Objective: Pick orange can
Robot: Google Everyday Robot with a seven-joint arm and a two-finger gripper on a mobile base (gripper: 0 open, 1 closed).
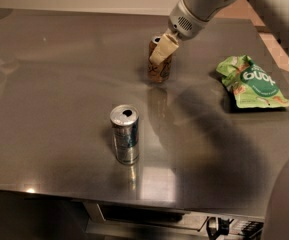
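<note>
The orange can [160, 69] stands upright on the steel table [59, 84], toward the back right of centre. It is brownish-orange with dark scribbly marks, and part of its silver top shows. My gripper [163, 49] reaches down from the upper right on the white arm [196, 6]. It is at the can's upper part and covers the can's top right. The can's base rests on the table.
A silver and blue can [125, 134] stands upright nearer the front, left of centre. A green snack bag [251, 81] lies at the right. The table's front edge runs along the bottom. The arm's shadow falls across the right half.
</note>
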